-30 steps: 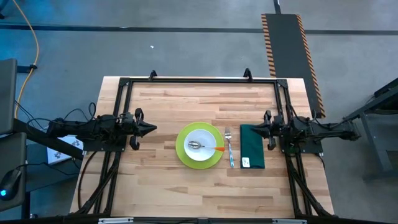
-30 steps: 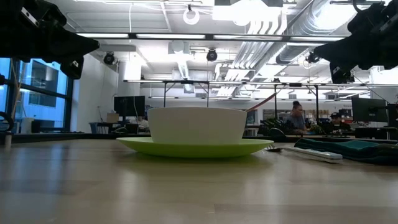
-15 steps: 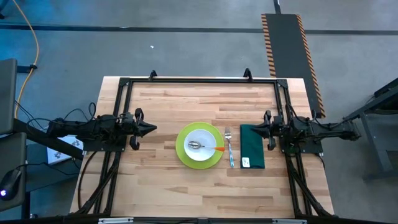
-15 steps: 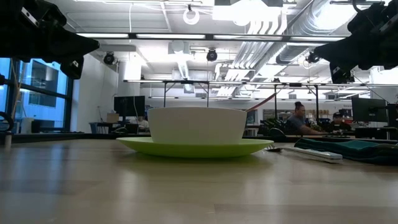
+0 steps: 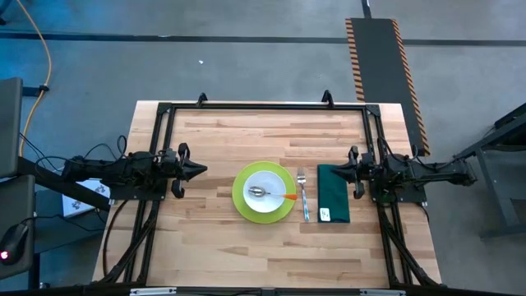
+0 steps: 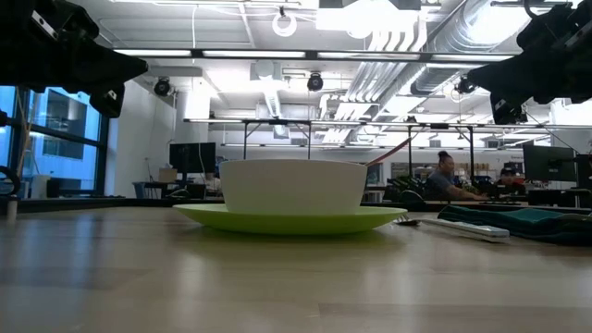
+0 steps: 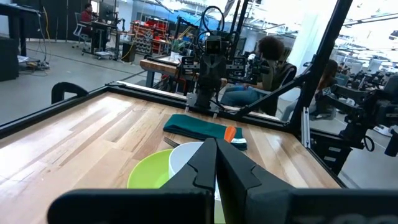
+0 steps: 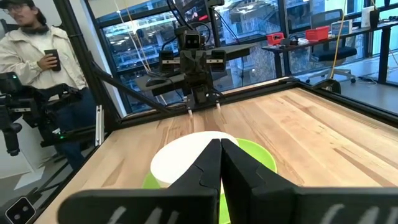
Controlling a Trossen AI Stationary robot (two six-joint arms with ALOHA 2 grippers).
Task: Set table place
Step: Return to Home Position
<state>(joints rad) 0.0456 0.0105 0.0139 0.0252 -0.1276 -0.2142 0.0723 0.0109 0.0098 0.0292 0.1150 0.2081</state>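
Note:
A lime-green plate lies at the middle of the wooden table. A white bowl stands on it, and the orange-handled spoon lies in the bowl. A silver fork lies right of the plate, and the dark green folded napkin lies right of the fork. My left gripper is shut and empty, raised left of the plate. My right gripper is shut and empty, raised over the napkin's far end.
A black metal frame edges the table's far side, with rails along both sides. People show in the room beyond the table, one standing at the left in the right wrist view. Bare wood lies near and far of the plate.

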